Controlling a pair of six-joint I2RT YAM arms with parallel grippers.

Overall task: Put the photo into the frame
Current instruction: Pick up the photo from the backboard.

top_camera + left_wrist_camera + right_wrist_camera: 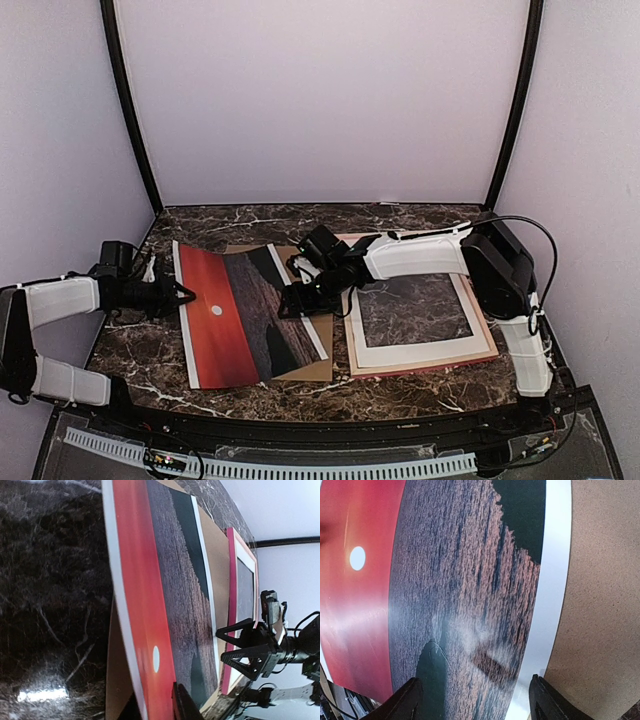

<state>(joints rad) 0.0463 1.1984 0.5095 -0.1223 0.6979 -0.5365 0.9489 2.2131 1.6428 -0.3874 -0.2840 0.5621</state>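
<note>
Colours on the dark marble table point(150, 350)

The photo point(240, 315) is showing a red sky, a small white sun and purplish-grey rippled water with dark green patches, inside a white border. The backing board point(605, 580) is showing speckled brown, the frame point(231, 605) pink rails; white veins are crossing the table.

Robotics lab test booth. I work inside a bare enclosure with plain pale lilac walls point(320, 100) on three sides, black corner posts point(128, 110) and a dark marble-patterned counter point(400, 215). My white left arm point(60, 300) and right arm point(415, 255) rise from its near edge, beside a slotted cable rail point(300, 468).
</note>
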